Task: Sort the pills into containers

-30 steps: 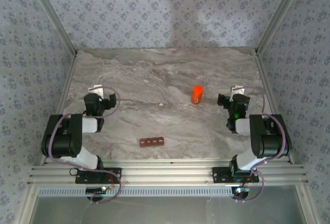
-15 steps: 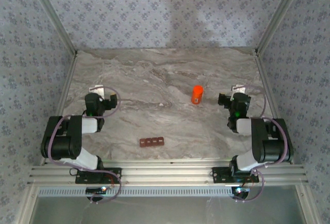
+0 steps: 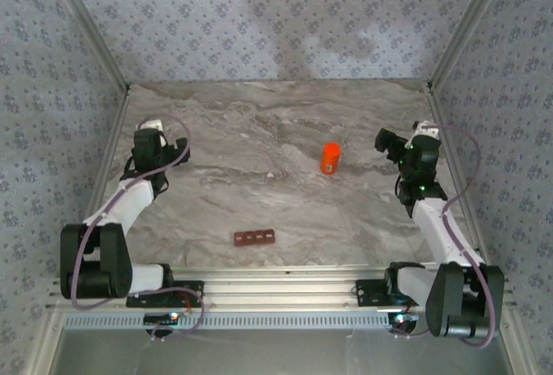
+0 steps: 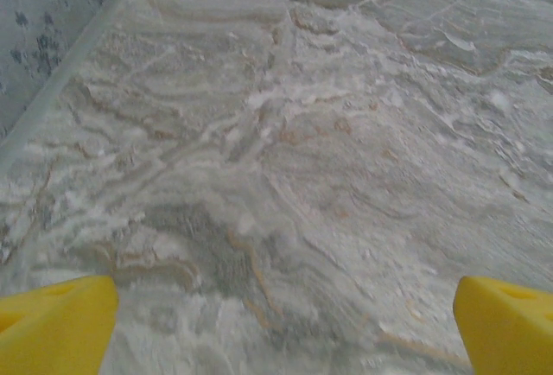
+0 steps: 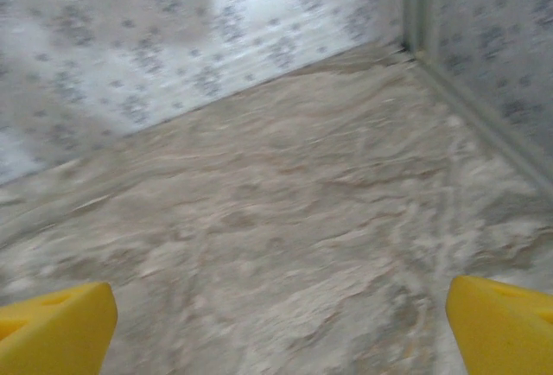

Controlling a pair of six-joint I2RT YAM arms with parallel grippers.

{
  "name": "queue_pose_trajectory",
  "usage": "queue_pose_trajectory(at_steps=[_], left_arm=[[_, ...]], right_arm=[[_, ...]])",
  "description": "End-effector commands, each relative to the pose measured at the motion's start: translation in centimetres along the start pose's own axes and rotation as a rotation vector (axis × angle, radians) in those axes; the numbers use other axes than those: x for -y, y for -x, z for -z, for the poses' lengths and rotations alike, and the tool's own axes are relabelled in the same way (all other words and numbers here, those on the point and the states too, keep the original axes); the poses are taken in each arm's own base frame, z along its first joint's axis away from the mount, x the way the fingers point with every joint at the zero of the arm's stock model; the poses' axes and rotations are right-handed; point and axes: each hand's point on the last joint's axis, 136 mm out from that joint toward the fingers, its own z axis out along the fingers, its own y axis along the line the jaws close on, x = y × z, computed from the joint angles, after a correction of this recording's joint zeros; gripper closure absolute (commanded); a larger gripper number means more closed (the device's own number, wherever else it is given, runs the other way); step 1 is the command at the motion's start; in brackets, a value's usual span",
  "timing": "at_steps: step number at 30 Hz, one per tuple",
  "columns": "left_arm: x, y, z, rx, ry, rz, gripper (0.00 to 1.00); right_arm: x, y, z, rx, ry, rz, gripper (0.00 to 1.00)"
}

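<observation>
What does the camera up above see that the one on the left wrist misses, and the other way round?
Overhead: the left arm and right arm, the orange bottle standing mid-table, and the containers, a red-brown four-cell strip near the front edge. Left wrist: a close look at its own yellow fingertips, jaws wide apart with nothing between them, over bare marble. Shared: the marble table and the patterned left wall.
</observation>
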Motion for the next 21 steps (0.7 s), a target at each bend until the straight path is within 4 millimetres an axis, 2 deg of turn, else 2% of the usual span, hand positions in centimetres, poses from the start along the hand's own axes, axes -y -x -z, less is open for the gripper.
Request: queue_pose_trajectory(at_steps=[1,5,9,11,15,21], left_arm=[[1.0,-1.2,2.4,-0.084,-0.023,0.042,0.01],[2.0,-1.3,4.6,-0.082,-0.045,0.075,0.01],[2.0,-2.1,6.2,-0.084,-0.049,0.147,0.01],[1.9,-2.7,6.9,-0.081,-0.056,0.187,0.01],[1.7,-3.5,7.6,-0.055,-0.075,0.249,0.01],[1.8,-3.5,7.6,-0.017,-0.092,0.324,0.01]], right_arm=[[-5.2,-1.1,2.1,-0.139,0.212,-0.017,0.0],[-11.8,-3.0,5.2,-0.219,0.418,0.106,0.0],[-17.9,-6.8,8.8,-0.287,0.593,0.271,0.02],[-20.0,-9.1,10.2,-0.316,0.65,0.363,0.03],[-22.7,-14.5,12.4,-0.405,0.74,0.57,0.06],[-24.6,-21.5,14.8,-0.52,0.855,0.826,0.08]])
